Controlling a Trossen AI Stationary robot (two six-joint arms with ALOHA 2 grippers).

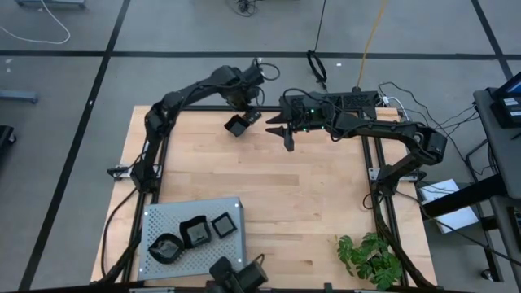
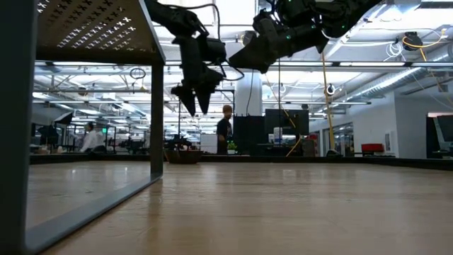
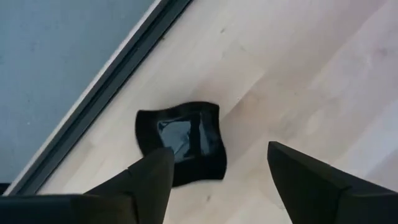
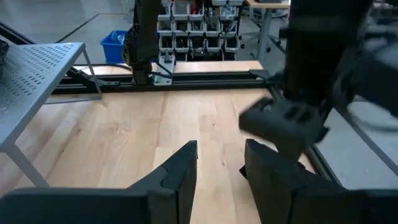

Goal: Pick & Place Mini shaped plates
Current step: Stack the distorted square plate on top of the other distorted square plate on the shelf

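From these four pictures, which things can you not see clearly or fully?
- Square black plate, left wrist view: its near edge is hidden behind a finger of the left gripper.
- Plates on the grey tray, high view: too small for exact shapes.
- Plant, high view: cut off by the picture's edge.

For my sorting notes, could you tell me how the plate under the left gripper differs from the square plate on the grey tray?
The plate under the left gripper is over bare wood at the far edge; the tray plate sits on the grey tray. The first is alone; the second has two neighbours. Both are black, squarish.
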